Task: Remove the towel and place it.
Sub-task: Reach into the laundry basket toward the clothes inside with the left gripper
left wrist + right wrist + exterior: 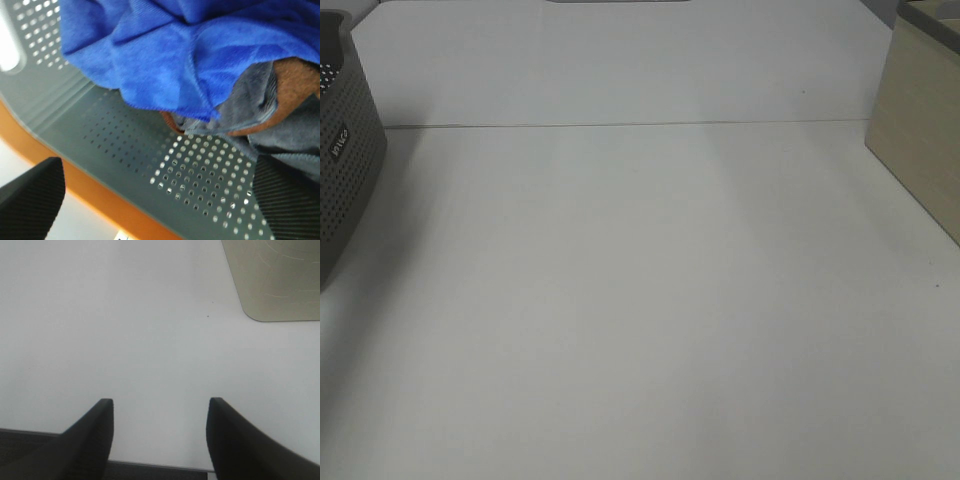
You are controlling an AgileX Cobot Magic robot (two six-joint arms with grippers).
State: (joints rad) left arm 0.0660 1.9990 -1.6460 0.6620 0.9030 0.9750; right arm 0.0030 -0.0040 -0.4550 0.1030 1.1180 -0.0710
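White tabletop (640, 300), with a grey perforated plastic basket (342, 170) at its left edge. Inside it, a crumpled royal-blue microfibre towel (165, 55) lies just ahead of the left gripper (160, 197), fingers spread and empty. The right gripper (160, 435), also spread and empty, hangs over the table, well apart.

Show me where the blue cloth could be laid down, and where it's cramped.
The white table is bare across its whole middle, between the dark perforated basket on the left and the pale wooden box on the right. The right gripper hangs open over that stretch. Crowded: inside the basket, where the blue towel lies bunched over other cloths.
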